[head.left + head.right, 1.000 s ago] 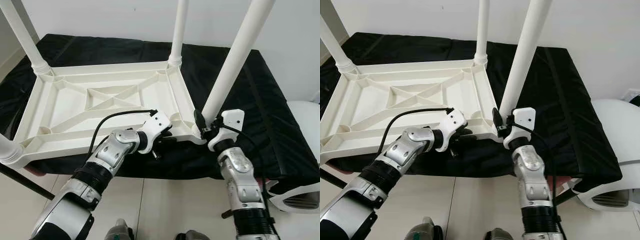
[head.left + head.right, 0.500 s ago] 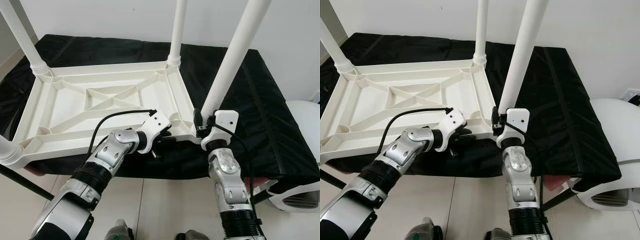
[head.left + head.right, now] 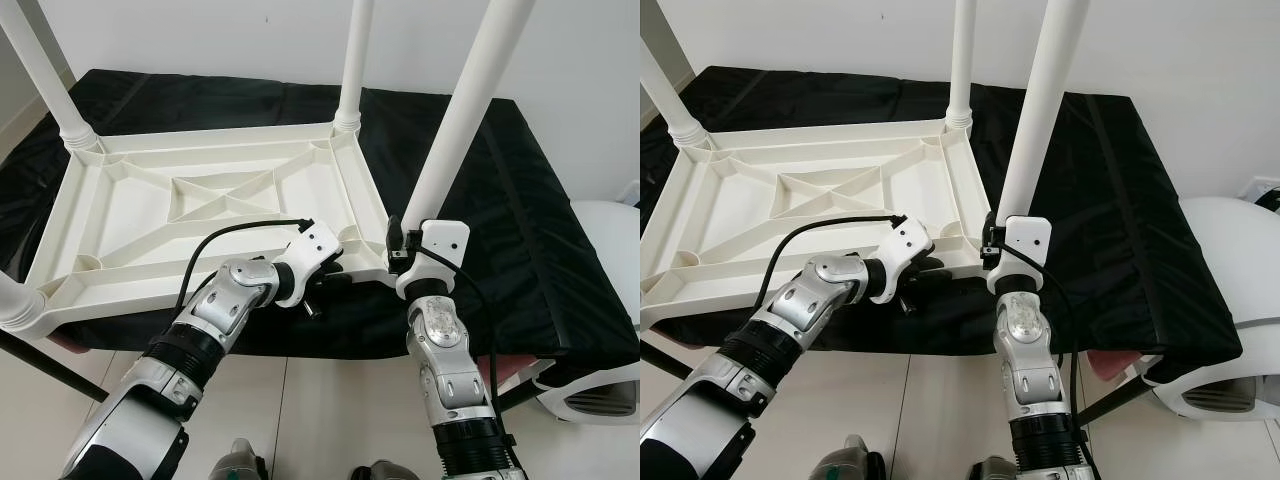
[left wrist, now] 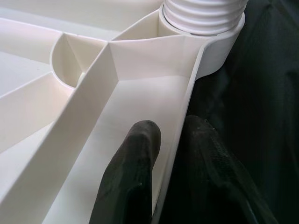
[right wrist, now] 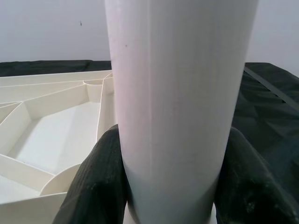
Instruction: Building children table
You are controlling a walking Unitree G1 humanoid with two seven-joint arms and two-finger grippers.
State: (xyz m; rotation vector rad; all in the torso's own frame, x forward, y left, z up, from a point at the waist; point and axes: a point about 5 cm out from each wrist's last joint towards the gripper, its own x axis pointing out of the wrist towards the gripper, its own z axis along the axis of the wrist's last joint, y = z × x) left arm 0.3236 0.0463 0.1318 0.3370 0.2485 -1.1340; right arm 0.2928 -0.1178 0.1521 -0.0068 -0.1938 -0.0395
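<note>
A white plastic children's tabletop (image 3: pixel 140 215) lies upside down on a black-covered surface, its ribbed underside facing up. White legs stand in its corners. The near right leg (image 3: pixel 455 120) rises from its threaded socket (image 4: pixel 205 14). My right gripper (image 3: pixel 402 248) is shut on this leg near its base, with one black finger (image 5: pixel 100 179) on each side. My left gripper (image 3: pixel 325 280) is shut on the tabletop's near rim (image 4: pixel 180 140), one finger inside the rim and one outside.
The black cloth (image 3: pixel 530 210) covers the work surface, with its right edge near a white rounded object (image 3: pixel 610 240). Pale tiled floor (image 3: pixel 320 420) lies below the near edge. A white wall stands behind.
My right arm has swung left and straightened below the near right leg, and the leg now stands a little more upright. The left gripper keeps its hold on the rim.
</note>
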